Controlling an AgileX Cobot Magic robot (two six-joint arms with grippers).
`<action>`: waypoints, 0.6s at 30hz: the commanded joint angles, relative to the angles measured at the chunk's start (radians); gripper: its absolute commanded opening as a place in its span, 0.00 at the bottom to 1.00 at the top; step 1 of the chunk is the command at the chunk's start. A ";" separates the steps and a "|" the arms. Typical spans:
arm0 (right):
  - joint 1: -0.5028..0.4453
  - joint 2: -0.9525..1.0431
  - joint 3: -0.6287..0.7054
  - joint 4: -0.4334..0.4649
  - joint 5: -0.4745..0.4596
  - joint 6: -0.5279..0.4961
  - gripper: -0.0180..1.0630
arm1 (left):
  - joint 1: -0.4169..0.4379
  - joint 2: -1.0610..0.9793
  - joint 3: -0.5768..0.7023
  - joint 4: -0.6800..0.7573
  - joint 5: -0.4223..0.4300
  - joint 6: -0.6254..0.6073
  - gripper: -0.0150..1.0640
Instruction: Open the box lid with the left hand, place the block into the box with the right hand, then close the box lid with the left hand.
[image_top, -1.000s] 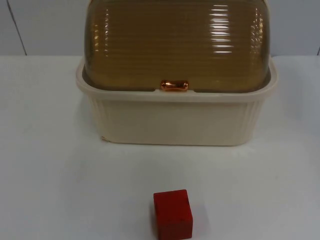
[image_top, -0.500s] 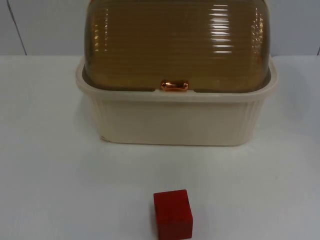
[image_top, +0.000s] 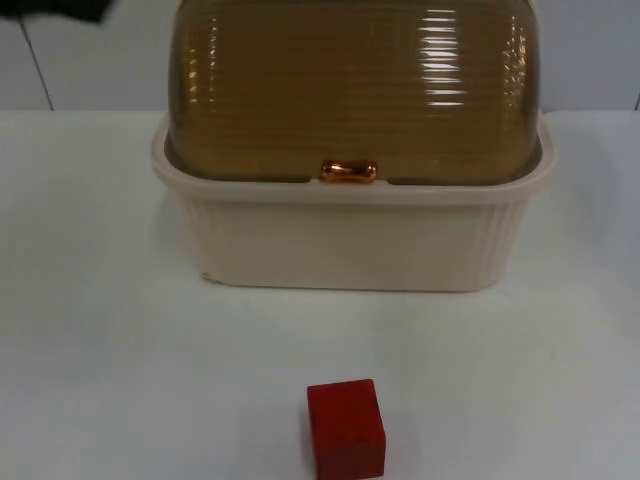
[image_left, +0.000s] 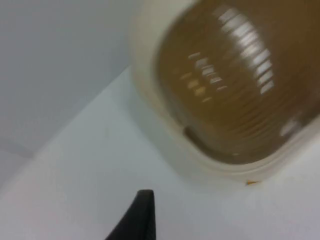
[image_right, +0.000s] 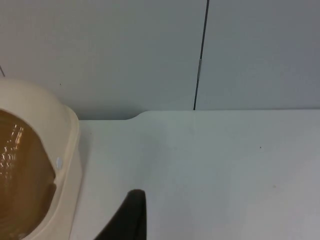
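Note:
A cream ribbed box (image_top: 350, 240) stands at the back middle of the table. Its amber see-through domed lid (image_top: 350, 90) is down, with a copper handle (image_top: 349, 171) at the front rim. A red block (image_top: 346, 428) lies on the table in front of the box, near the front edge. A dark part of the left arm (image_top: 55, 8) shows at the far upper left of the top view. My left gripper (image_left: 142, 217) hangs above the table off the box's left end, facing the lid (image_left: 235, 85). My right gripper (image_right: 131, 215) waits beside the box's right end (image_right: 65, 165).
The grey partition wall (image_right: 150, 50) closes the table behind the box. Bare white table (image_top: 110, 330) lies to the left, right and front of the box, around the block.
A dark part of the left arm has come into the upper left corner of the top view. Box, lid and block are where they were.

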 joint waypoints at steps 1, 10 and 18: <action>0.002 -0.001 -0.007 -0.004 -0.001 0.002 0.98 | -0.108 0.024 -0.003 0.145 0.000 -0.017 0.97; 0.002 -0.001 -0.007 -0.006 -0.003 0.002 0.98 | -0.443 0.186 0.192 0.975 -0.196 -0.480 0.97; 0.002 -0.001 -0.007 -0.008 -0.019 -0.003 0.98 | -0.463 0.309 0.278 1.553 -0.183 -1.105 0.97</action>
